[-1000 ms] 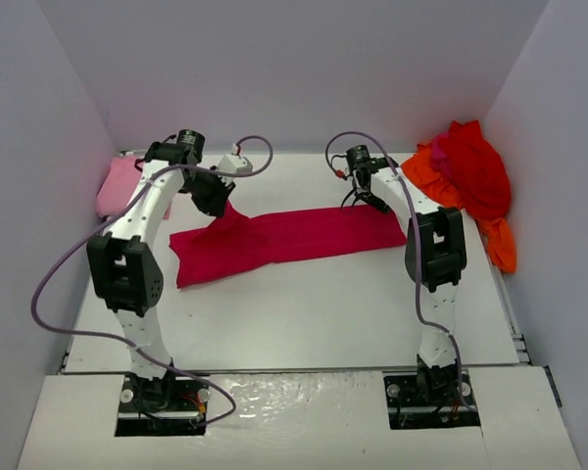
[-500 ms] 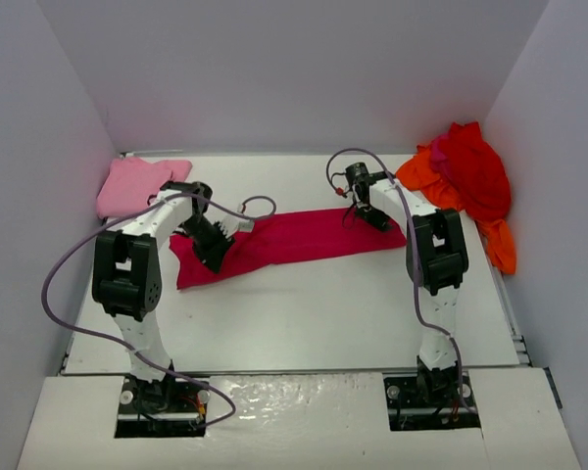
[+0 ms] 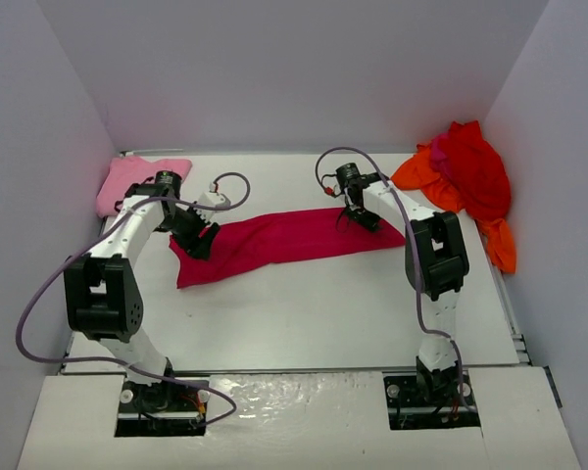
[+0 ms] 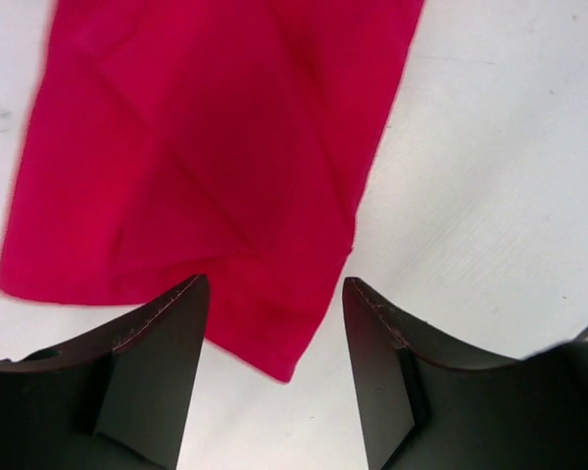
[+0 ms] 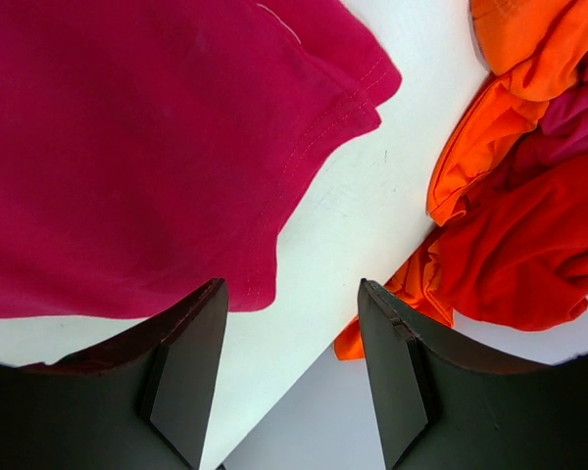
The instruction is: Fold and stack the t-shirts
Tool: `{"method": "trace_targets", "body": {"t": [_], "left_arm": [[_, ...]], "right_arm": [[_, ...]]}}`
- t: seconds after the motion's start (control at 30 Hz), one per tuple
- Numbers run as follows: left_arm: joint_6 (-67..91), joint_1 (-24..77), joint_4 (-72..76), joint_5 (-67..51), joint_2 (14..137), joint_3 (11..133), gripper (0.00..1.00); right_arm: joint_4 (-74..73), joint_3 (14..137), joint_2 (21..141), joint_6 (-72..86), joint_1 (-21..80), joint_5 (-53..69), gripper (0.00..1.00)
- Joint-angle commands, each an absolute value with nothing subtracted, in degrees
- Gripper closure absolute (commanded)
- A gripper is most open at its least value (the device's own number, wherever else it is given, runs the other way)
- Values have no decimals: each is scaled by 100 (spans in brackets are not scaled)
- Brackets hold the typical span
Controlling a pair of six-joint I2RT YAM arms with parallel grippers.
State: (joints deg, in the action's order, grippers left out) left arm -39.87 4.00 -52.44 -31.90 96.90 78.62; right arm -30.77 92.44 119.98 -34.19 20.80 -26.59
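Left gripper (image 4: pixel 274 282) has slid to the left end of the crimson-magenta shirt (image 3: pixel 294 237) lying flat in the middle, jaws spread, holding nothing. Right gripper (image 5: pixel 292 286) gapes empty over its right end. Orange shirt (image 3: pixel 416 171) mostly buried under red shirt (image 3: pixel 475 166).

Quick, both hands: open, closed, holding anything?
Left hand: open, holding nothing, over one end of the crimson shirt.
Right hand: open, holding nothing, over that shirt's other end.
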Motion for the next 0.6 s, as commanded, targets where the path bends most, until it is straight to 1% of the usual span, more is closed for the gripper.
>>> {"method": "trace_targets", "body": {"t": [0.0, 0.07, 0.13, 0.23, 0.27, 0.3, 0.37, 0.43, 0.57], "left_arm": [[-3876, 226, -5189, -3507, 9258, 8241, 46], [-3900, 252, -5418, -3695, 9278, 8274, 47], [-4047, 323, -5720, -3778, 9334, 8279, 50], [-4110, 354, -5805, -3876, 9424, 8171, 62], [-4119, 363, -5814, -3909, 9463, 8133, 69], [-4106, 377, -5794, -3944, 9539, 8098, 81], [-4061, 439, -5757, -3938, 9677, 8129, 100], [-4061, 532, -5754, -3943, 9894, 8223, 100], [-4164, 657, -5877, -3864, 10272, 8283, 100]], "right_arm": [[-3059, 9419, 11564, -3278, 2233, -2610, 47], [-3082, 9407, 11593, -3314, 2323, -2495, 47], [-3100, 9374, 11646, -3398, 2367, -2260, 54], [-3136, 9484, 11857, -3518, 2413, -2123, 68], [-3150, 9530, 11948, -3552, 2431, -2102, 73], [-3171, 9593, 12099, -3567, 2459, -2141, 80], [-3209, 9931, 12315, -3597, 2505, -2198, 83], [-3225, 10175, 12549, -3618, 2511, -2209, 88], [-3262, 10413, 12848, -3600, 2426, -2087, 92]]}}
